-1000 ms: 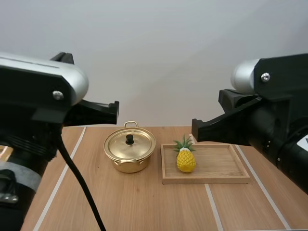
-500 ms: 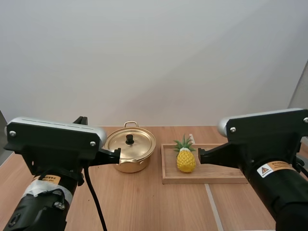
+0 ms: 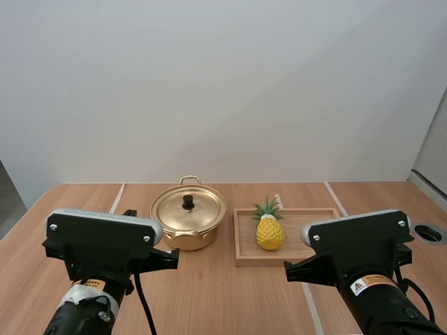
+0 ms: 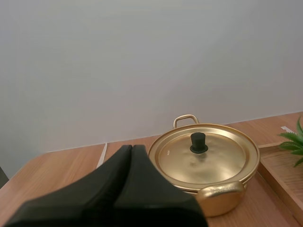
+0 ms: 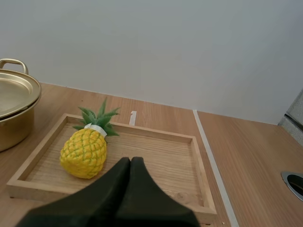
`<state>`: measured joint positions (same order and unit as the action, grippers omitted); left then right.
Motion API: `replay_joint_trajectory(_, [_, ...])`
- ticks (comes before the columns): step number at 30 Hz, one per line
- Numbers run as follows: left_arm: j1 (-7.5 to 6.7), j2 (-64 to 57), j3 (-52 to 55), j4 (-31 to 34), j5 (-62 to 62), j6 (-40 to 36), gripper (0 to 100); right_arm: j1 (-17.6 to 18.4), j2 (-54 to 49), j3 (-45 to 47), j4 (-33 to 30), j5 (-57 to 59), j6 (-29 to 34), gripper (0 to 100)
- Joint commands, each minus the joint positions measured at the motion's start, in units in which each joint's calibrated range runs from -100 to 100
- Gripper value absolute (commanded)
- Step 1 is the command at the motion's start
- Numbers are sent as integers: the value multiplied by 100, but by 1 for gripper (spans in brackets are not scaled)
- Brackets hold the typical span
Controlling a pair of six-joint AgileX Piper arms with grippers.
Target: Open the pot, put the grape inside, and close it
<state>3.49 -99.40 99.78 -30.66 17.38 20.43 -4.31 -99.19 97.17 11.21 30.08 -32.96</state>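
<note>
As both sit closed, prob. empty, L gripper faces pot, R gripper tray.

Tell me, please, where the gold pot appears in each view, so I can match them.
High view: pot mid-table, just left of the wooden tray.
Left wrist view: pot, lid on, just beyond the shut left end effector.
Right wrist view: pot beside the tray's pineapple end.
Shared landmark: the wooden tray.

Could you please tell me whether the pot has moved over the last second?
No. The pot sits in the same spot, just left of the wooden tray.
</note>
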Motion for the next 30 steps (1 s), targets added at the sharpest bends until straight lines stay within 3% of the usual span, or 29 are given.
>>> replay_joint_trajectory(1, [13, -31, 22, 6, -119, -62, 0, -19, -38, 14, -37, -94, 16, 0])
replay_joint_trajectory(13, [13, -31, 22, 6, -119, -62, 0, -19, -38, 14, -37, -94, 16, 0])
replay_joint_trajectory(18, [-143, -35, 22, 15, -119, -62, 0, 22, -38, 14, 441, -94, 16, 0])
replay_joint_trajectory(23, [-292, -60, 22, 508, -119, -62, 0, 154, -38, 14, 613, -94, 16, 0])
replay_joint_trajectory(30, [-300, -60, 22, 1357, -39, -62, 0, 204, -38, 14, 602, 101, 16, 0])
